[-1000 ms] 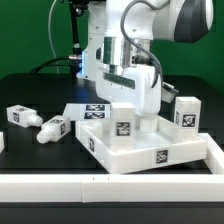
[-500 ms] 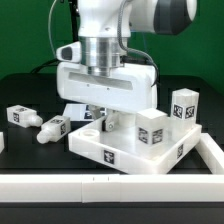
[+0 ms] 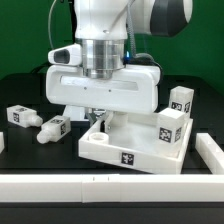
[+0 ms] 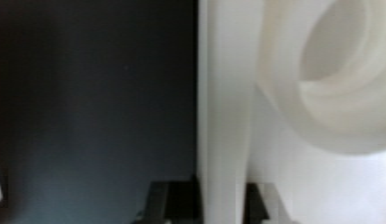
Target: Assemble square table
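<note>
The square table's white slab (image 3: 130, 150) lies flat on the black table with one edge facing the front. Two tagged white legs (image 3: 170, 130) (image 3: 180, 101) stand upright at its corners on the exterior view's right. My gripper (image 3: 97, 122) hangs from the broad white hand over the slab's left rear part and is shut on the slab's raised rim. In the wrist view that thin white rim (image 4: 222, 120) runs between my two dark fingertips (image 4: 169, 203), with a round corner socket (image 4: 341, 85) beside it.
Two loose tagged legs (image 3: 18, 115) (image 3: 50, 128) lie on the black table at the exterior view's left. A low white border bar (image 3: 100, 186) runs along the front, and another (image 3: 210, 150) along the right.
My hand has turned with the slab in its grip. The slab has swung from a corner-forward pose to an edge-forward one, and the two standing legs have moved with it.
</note>
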Robot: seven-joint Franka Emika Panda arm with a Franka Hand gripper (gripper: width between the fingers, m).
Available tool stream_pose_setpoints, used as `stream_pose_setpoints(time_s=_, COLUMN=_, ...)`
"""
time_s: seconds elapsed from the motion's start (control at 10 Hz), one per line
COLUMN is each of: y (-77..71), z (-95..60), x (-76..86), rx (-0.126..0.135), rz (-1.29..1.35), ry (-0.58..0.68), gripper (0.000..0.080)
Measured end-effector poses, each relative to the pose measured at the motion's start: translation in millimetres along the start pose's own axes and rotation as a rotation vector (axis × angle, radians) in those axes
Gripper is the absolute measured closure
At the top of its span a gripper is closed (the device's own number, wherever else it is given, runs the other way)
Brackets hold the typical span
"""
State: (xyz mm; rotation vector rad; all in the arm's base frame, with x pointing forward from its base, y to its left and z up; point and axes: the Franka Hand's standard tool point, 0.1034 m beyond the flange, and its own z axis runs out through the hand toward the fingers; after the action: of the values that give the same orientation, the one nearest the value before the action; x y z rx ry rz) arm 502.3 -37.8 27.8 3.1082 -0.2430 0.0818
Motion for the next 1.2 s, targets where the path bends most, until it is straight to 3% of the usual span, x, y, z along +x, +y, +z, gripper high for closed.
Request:
stream_pose_setpoints(time_s=0.1, y=6.8, z=-3.6, x=11.3, rx=0.001, rz=-0.194, ry=0.016, gripper=0.0747)
stream_pose_setpoints(time_s=0.3, y=11.6, z=0.0, x=10.3, rx=0.001, rz=-0.351, ry=0.017, gripper=0.0747)
stream_pose_setpoints(time_s=0.5, y=14.5, z=-0.8, x=13.0, rx=-0.018, rz=-0.539, ry=0.009, gripper=0.0747)
stream_pose_setpoints(time_s=0.6, y=13.8, z=-7.3, x=27.2, rx=-0.027, rz=-0.711, ry=0.017, gripper=0.0747)
stream_pose_setpoints(time_s=0.8, y=10.4, z=-18.8, x=55.1, rx=-0.011, rz=-1.014, ry=0.023, gripper=0.0747)
stream_pose_setpoints(time_s=0.9, y=3.4, z=-20.1, x=59.1, rx=-0.036, rz=-1.181, ry=0.016, gripper=0.0747)
stream_pose_setpoints(time_s=1.1, y=8.6, z=-17.8, x=56.9, rx=-0.044, rz=-1.255, ry=0.002, gripper=0.0747)
stream_pose_setpoints(time_s=1.2, y=4.4, z=-20.1, x=60.4, rx=-0.055, rz=-1.351, ry=-0.008, gripper=0.0747)
